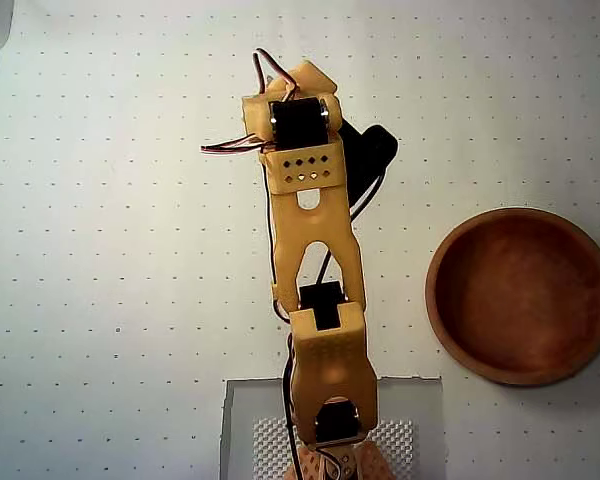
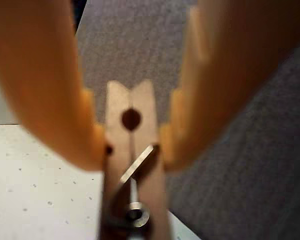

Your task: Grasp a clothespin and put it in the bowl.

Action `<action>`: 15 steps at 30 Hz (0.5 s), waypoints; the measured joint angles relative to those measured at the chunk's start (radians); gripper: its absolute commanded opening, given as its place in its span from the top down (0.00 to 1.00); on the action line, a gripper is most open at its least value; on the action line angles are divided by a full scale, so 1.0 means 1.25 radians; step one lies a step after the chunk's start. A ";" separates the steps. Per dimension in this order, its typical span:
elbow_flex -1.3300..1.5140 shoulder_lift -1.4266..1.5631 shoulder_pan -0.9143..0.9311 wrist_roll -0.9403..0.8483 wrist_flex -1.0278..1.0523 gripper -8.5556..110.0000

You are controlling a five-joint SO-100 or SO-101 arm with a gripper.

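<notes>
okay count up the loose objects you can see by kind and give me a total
Clothespin, light wood, clamped between the fingers of the gripper in the wrist view: 1
Wooden bowl, reddish-brown, empty, at the right of the overhead view: 1
Total: 2

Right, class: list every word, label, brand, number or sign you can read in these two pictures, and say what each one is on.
None can be read. The arm, bowl, dotted table and the clothespin in the end effector carry no visible text in either view.
</notes>
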 measured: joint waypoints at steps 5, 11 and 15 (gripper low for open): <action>0.163 0.164 0.052 0.061 0.000 0.96; 0.320 0.295 0.096 0.227 0.000 0.96; 0.389 0.315 0.130 0.324 0.006 0.96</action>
